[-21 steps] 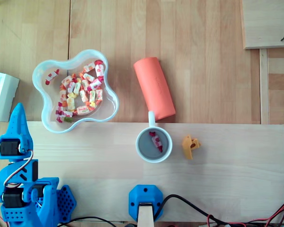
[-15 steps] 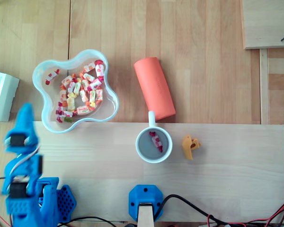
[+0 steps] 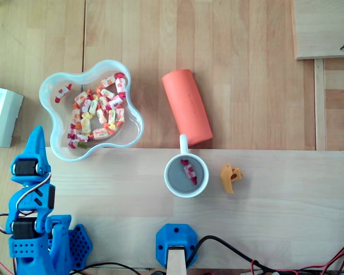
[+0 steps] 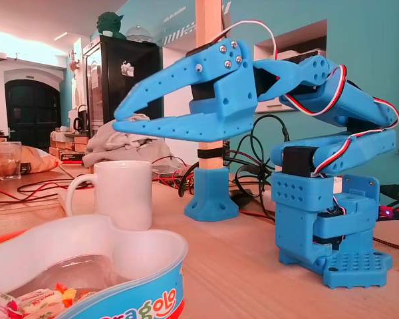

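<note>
Gripper with its fingers together on nothing, poised at the lower left of the overhead view.
Its tip hangs just beside the lower-left rim of the candy bowl. In the fixed view the gripper hovers above the table, the bowl sits at bottom left and the white cup behind it. The cup holds one candy.
</note>
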Controlling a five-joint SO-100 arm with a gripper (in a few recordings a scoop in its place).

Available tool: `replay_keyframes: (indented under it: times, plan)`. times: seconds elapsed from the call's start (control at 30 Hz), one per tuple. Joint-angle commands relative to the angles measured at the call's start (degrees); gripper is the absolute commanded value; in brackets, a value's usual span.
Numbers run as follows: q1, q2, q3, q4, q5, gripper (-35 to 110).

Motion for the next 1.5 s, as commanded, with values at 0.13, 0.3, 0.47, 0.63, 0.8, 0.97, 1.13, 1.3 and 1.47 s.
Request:
replay_keyframes:
  times: [0.13, 0.3, 0.47, 0.63, 0.8, 0.97, 1.13, 1.3, 1.47]
  plan:
    - [-0.44, 1.23, -1.58, -0.26, 0.35, -2]
    - [-0.44, 1.23, -4.75, -0.26, 0.44, -2]
    - [-0.79, 0.0, -12.3, 0.7, 0.62, -3]
    - [-1.23, -0.18, -15.91, 1.93, 0.7, -3]
    - [-0.62, -2.2, -19.51, 7.03, 2.81, -2]
    - [-0.44, -11.16, -29.36, 12.13, 11.25, -3]
    - [-0.35, -23.82, -42.1, 19.51, 18.72, -2]
    - [1.49, -35.24, -54.76, 26.37, 26.98, -3]
    - [8.7, -41.84, -59.5, 33.93, 41.4, -3]
